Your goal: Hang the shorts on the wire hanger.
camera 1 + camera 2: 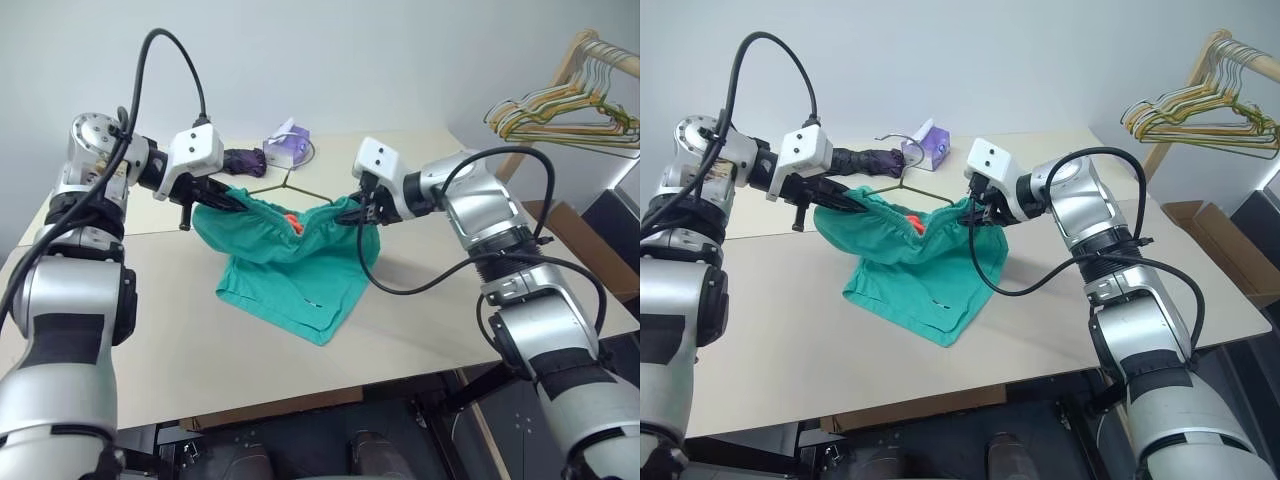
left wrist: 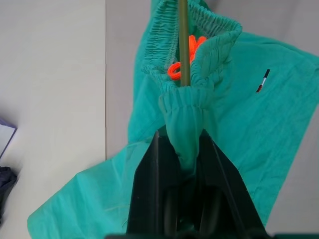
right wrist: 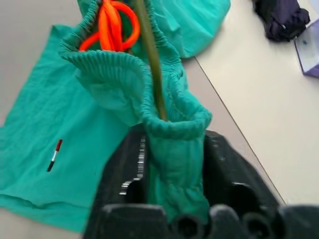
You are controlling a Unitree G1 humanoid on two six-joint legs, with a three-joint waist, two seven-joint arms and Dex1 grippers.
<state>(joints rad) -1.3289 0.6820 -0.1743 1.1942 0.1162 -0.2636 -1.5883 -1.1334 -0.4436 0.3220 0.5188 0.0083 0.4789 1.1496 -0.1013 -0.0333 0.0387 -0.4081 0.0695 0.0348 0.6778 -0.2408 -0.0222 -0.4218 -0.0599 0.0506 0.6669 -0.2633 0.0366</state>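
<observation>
Shorts [image 1: 290, 270] stretched above the bench [image 1: 150, 330] by the waistband, left gripper [image 1: 228, 199] and right gripper [image 1: 352, 212] each clamped on one end, wire hanger [image 3: 149, 55] threaded inside; a slipping grip could drop the cloth off the wire

Both arms reach forward over the table, wrists angled inward toward each other. The left gripper [image 1: 222, 200] is clamped on one end of the shorts' [image 1: 290, 275] waistband; the right gripper [image 1: 358, 214] pinches the opposite end, fingers [image 3: 124, 174] closed on cloth.
</observation>
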